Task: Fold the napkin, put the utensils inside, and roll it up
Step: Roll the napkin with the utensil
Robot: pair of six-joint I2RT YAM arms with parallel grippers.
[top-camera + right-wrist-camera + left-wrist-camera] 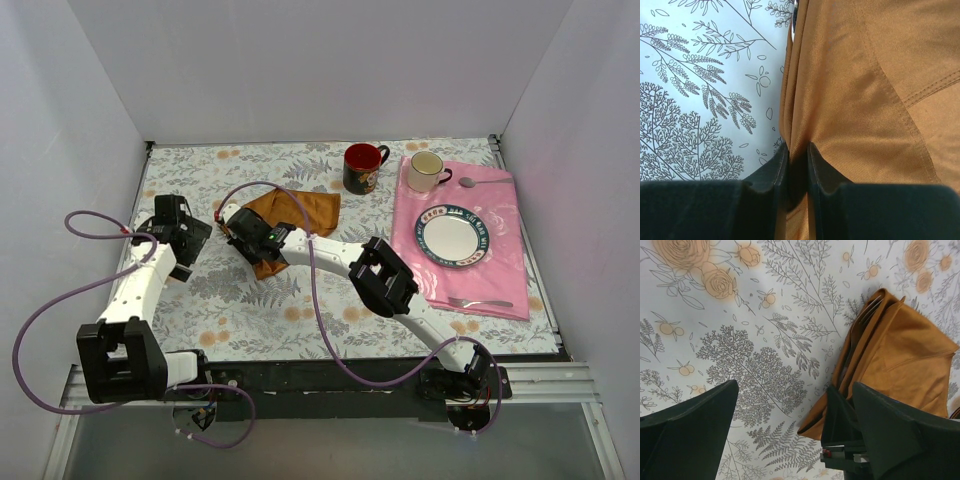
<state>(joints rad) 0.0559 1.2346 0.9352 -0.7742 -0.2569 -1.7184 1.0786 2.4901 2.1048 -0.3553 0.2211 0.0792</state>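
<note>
We see plain white walls (320, 60) boxing in three sides of the worktop (300, 300), which wears a pale covering printed with grey ferns and orange roses. A pink cloth (500, 215) lies along its right side, carrying a plate (424, 228). The napkin (305, 208) lies creased and bunched just left of the middle. The right tool (796, 150) pinches a fold of it tight. The left tool (795, 390) hangs just beside it, spread wide.

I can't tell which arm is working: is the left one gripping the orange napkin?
No: the left gripper stands wide open, closed on nothing, while the right gripper pinches a fold of the napkin.
</note>
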